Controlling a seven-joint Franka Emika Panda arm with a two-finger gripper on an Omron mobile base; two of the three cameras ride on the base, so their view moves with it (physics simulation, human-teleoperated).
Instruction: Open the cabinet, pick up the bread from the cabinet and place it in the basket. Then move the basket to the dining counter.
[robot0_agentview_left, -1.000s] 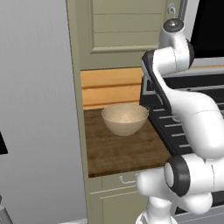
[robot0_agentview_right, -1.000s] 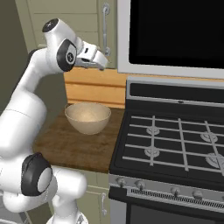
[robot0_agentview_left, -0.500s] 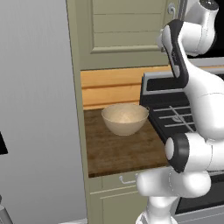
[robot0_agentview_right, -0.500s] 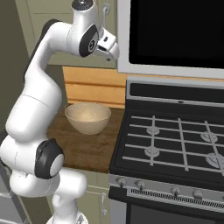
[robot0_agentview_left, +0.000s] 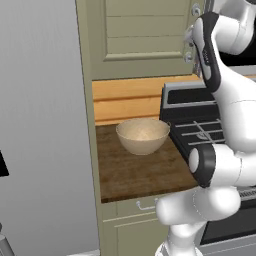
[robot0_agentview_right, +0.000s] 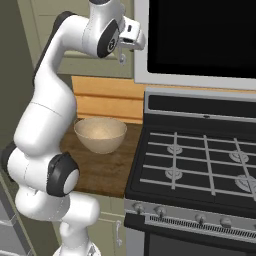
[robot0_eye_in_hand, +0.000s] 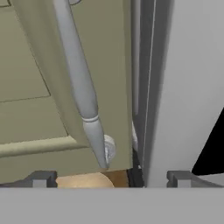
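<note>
The tall olive-beige cabinet (robot0_agentview_left: 145, 35) is closed above the worktop, and its panelled door (robot0_eye_in_hand: 35, 87) is close in the hand view. Its long silver bar handle (robot0_eye_in_hand: 78, 83) runs down the door's right edge, with its lower end (robot0_agentview_right: 121, 59) just below my hand. My gripper (robot0_eye_in_hand: 109, 178) is open, raised to the handle's lower end, which lies between the fingertips (robot0_eye_in_hand: 41, 178) but farther off. The pale tan basket (robot0_agentview_left: 142, 135) sits empty on the narrow wood worktop, also seen from the right (robot0_agentview_right: 100, 134). The bread is hidden. The dining counter is out of view.
The black stove (robot0_agentview_right: 200, 160) stands right of the narrow dark wood worktop (robot0_agentview_left: 130, 175). A microwave (robot0_agentview_right: 200, 35) hangs above the stove, right beside the cabinet handle. A grey fridge side (robot0_agentview_left: 40, 125) walls the left. A drawer pull (robot0_agentview_left: 142, 205) sits below the worktop.
My arm has swung up and to the right, lifting the hand from above the basket to the lower end of the cabinet handle. The basket has not moved.
</note>
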